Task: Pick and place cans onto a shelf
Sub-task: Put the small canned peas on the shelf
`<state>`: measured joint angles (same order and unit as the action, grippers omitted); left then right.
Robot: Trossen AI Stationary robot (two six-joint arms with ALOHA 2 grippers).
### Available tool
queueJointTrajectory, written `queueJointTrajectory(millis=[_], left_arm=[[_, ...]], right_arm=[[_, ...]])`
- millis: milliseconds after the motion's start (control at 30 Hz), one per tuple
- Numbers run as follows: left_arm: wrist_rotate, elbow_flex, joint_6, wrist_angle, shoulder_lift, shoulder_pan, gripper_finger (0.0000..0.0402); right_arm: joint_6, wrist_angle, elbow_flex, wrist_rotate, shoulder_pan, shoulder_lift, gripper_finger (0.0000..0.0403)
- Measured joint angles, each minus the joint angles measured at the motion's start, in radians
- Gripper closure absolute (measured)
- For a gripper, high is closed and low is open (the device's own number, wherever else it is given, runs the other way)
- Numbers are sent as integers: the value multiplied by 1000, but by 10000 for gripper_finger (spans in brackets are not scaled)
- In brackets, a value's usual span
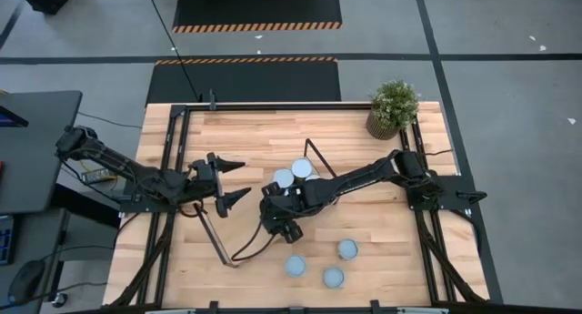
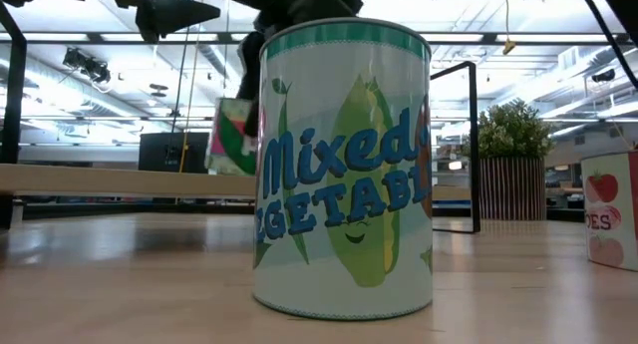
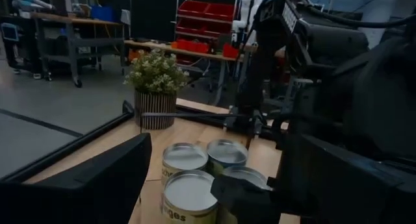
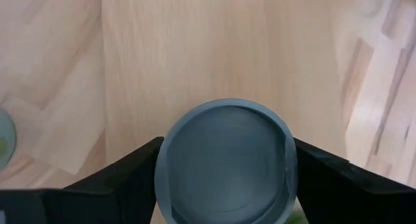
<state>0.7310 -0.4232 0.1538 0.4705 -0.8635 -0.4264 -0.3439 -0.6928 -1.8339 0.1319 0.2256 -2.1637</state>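
Note:
The shelf (image 1: 257,214) is a light-wood board with black loop frames; it runs slantwise across the table's middle and also shows in the low view (image 2: 110,179). At least three cans (image 1: 284,177) (image 1: 302,168) stand on it, and the left wrist view shows several cans (image 3: 188,191) grouped there. My right gripper (image 1: 284,225) is shut on a can (image 4: 224,159) over the board (image 4: 214,49). My left gripper (image 1: 232,182) is open and empty, left of the cans. Three loose cans (image 1: 348,249) (image 1: 295,265) (image 1: 334,278) stand on the table near its front. My right gripper pinches the can's round side wall, just under its top rim (image 4: 162,165), between its two fingers (image 4: 117,185), one on each opposite side. The fingers come from above, pointing down. The can stays upright, top up; whether its base rests on the board cannot be told.
A potted plant (image 1: 393,106) stands at the table's far right corner. Black frame rails (image 1: 173,159) run along the table's left and right sides. In the low view a "Mixed Vegetables" can (image 2: 344,174) stands close up, and another can (image 2: 610,209) stands at the right.

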Motion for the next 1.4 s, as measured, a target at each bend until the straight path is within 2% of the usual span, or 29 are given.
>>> queueJointTrajectory(millis=[167,467,633,900,1400], left_arm=[[-2,0,14,2,0,1,13],[-3,0,16,-1,0,1,13],[-3,0,16,-1,0,1,13],[-3,0,17,-5,0,1,13],[-3,0,16,-5,0,1,13]], right_arm=[[0,-11,0,1,0,2,97],[-12,-17,0,31,-1,2,58],[-19,-12,0,50,0,2,55],[-76,-6,0,221,25,2,55],[-113,50,1,351,20,2,55]])
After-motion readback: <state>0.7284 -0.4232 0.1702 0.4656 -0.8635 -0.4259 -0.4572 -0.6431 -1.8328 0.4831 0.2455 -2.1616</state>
